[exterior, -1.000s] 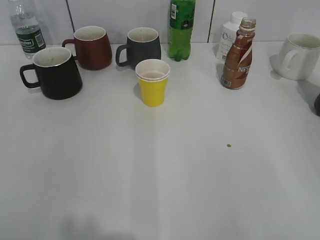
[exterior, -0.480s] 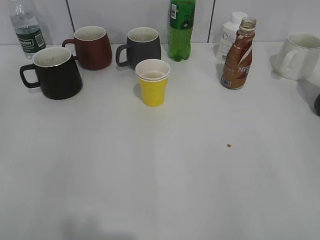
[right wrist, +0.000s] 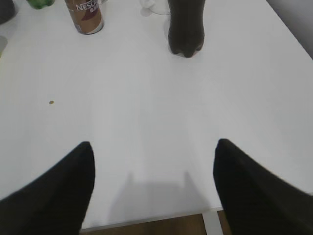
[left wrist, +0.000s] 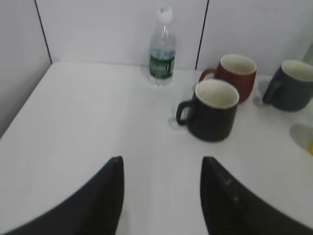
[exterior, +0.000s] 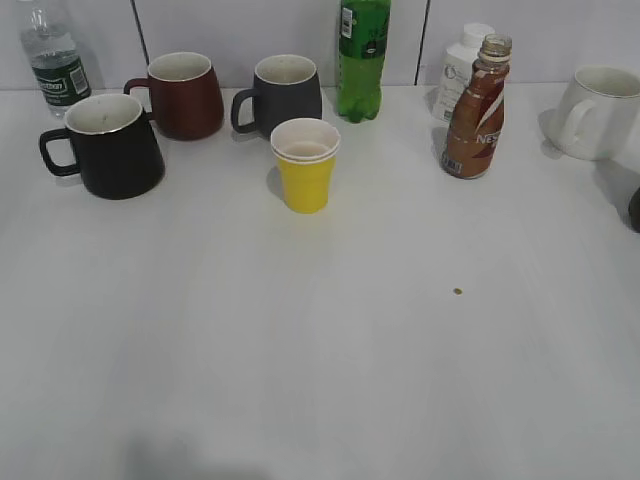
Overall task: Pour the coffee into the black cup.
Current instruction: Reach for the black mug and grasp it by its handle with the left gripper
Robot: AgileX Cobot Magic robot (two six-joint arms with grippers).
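Observation:
The brown coffee bottle [exterior: 477, 110], uncapped, stands upright at the back right of the white table; its base shows in the right wrist view [right wrist: 85, 16]. The black cup [exterior: 110, 145] stands at the back left, handle to the left, and shows in the left wrist view [left wrist: 212, 109]. My left gripper [left wrist: 161, 164] is open and empty, above the table's left part, short of the black cup. My right gripper [right wrist: 152, 147] is open and empty above the table's front edge, well short of the coffee bottle. Neither gripper shows in the exterior view.
A dark red mug [exterior: 184, 94], a dark grey mug [exterior: 283, 93], a yellow paper cup [exterior: 305, 165], a green bottle [exterior: 362, 58], a white jar [exterior: 459, 68], a white mug [exterior: 600, 112] and a water bottle [exterior: 55, 55] stand along the back. A dark cola bottle [right wrist: 186, 27] stands at the right. A small crumb [exterior: 458, 292] lies mid-table.

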